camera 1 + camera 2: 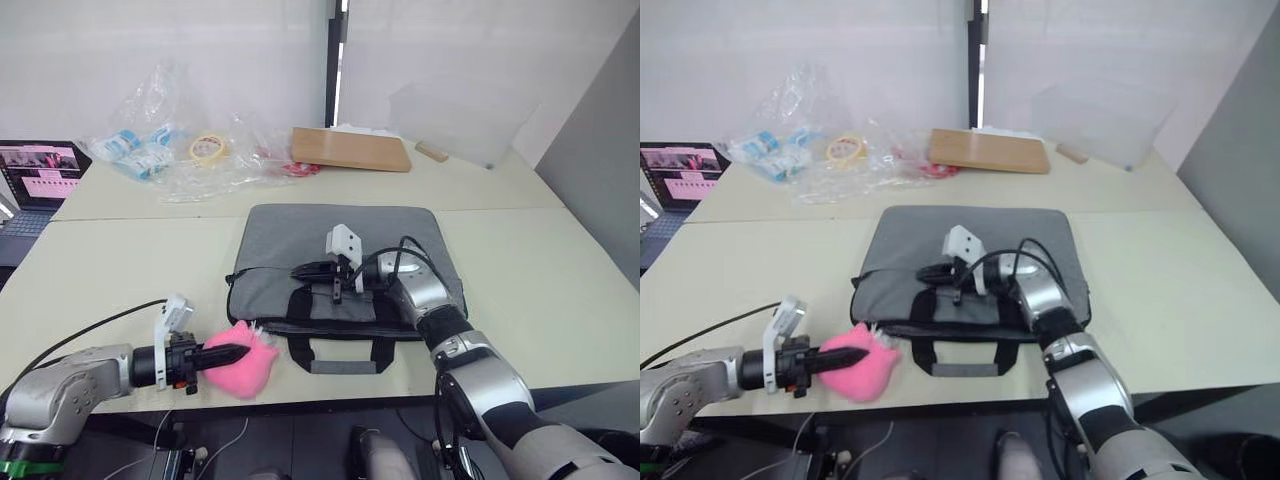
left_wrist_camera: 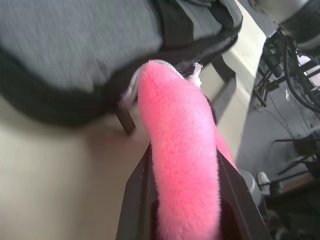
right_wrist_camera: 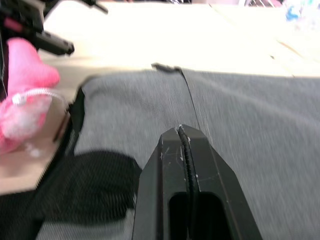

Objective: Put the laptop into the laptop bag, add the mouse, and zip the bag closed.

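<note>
Currently right hand (image 1: 303, 270) sits pinched shut over the bag (image 1: 300, 240), mid-front on the surface (image 1: 560, 270); bag's long axis runs left-right. Left hand (image 1: 238, 352), clamped on pink pouch (image 1: 252, 368), lies just off bag's near-left corner.

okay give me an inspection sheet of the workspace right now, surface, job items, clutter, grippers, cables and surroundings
Surface: pale table, a seam across its far half.
Job's things: grey laptop bag lies flat, handles toward the robot.
Clutter: fluffy pink pouch; plastic bags; tape roll; cardboard piece; small dark laptop with lit screen at far left.
Grippers: left gripper shut on the pink pouch; right gripper shut over the bag's near part, a thin cord between its fingers.
Cables: black cable along left arm.
Surroundings: white wall.
</note>
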You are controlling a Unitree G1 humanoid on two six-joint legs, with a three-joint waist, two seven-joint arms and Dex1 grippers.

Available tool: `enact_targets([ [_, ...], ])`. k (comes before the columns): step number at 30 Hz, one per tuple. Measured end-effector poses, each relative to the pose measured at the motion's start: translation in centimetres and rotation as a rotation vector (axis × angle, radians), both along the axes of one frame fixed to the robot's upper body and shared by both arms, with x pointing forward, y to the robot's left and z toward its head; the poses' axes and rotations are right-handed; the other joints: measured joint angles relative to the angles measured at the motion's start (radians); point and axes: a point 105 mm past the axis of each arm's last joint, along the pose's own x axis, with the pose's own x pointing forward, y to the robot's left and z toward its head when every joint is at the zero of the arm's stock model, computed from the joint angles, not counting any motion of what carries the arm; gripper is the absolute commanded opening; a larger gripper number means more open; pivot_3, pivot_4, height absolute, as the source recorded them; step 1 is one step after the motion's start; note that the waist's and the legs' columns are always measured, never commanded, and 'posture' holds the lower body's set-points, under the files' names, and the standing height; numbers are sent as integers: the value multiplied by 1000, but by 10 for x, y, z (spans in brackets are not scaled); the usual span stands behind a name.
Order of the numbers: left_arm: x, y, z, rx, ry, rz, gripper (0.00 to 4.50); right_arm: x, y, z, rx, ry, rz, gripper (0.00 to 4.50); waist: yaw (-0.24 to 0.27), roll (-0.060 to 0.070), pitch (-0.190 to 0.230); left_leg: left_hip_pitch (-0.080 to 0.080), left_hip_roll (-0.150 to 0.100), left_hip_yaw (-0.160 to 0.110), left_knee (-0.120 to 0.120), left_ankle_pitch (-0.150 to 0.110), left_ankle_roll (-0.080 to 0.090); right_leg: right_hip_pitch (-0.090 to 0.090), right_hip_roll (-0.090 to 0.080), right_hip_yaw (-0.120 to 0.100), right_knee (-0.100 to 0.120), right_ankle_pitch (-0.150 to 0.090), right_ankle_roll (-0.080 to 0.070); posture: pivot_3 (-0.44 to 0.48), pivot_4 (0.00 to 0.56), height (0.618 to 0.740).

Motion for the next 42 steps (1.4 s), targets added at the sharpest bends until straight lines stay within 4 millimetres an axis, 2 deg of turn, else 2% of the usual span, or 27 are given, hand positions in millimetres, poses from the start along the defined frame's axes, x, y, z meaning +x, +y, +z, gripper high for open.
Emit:
enact_targets([
  [4, -6, 4, -3, 0, 12, 18, 41, 2, -1, 11, 23, -37, -6, 0, -2, 0, 0, 0, 0, 0, -1, 0, 0, 0, 0, -1, -1, 0, 0, 0, 150, 740],
  [11, -19, 8, -10, -15, 76, 35, 41, 7, -3, -15, -86, -66, -43, 0, -6, 0, 0, 1, 0, 2, -1, 0, 0, 0, 1, 0, 0, 0, 0, 0, 150, 740],
  [13, -25, 10, -11, 3, 92, 21, 41, 8, -1, -16, -93, -82, -49, 0, -8, 0, 0, 1, 0, 2, -1, 0, 0, 0, 1, 0, 0, 0, 0, 0, 150, 740],
  [20, -31, 13, -12, 12, 107, 11, 41, 4, 12, -11, -65, -76, -9, 0, -9, 0, 0, 1, 1, 1, -1, 1, -1, 0, 1, 0, 2, 0, -1, 0, 150, 740],
  [27, -41, 17, -16, 27, 123, -9, 41, 9, 20, 5, -46, -102, -11, 0, -12, 1, 0, 1, 1, 1, -2, 1, -1, -1, 1, 0, 1, -1, -1, 0, 150, 740],
  [29, -44, 17, -17, 36, 120, -17, 41, 11, 20, 3, -45, -88, -22, 0, -17, 1, 0, 1, 1, 2, -2, 1, -1, -1, 1, 0, 1, -1, -1, 0, 150, 740],
  [33, -48, 16, -18, 57, 112, -34, 41, 14, 20, -15, -129, -94, -51, 0, -25, 1, 0, 1, 1, 2, -2, 1, -1, -1, 1, 0, 1, -1, -1, 0, 150, 740],
  [37, -46, 15, -16, 63, 103, -39, 41, 17, 22, -20, -189, -156, -66, 0, -27, 1, 0, 1, 0, 2, -2, 0, -1, 3, 1, 0, 2, -1, -1, 0, 150, 740],
  [42, -46, 4, -10, 36, 105, -68, 41, 17, 23, -24, -209, -183, -73, 0, -26, 1, 0, 2, 0, 1, -1, 0, -1, 6, 0, 2, 4, -1, -1, 0, 150, 740],
])
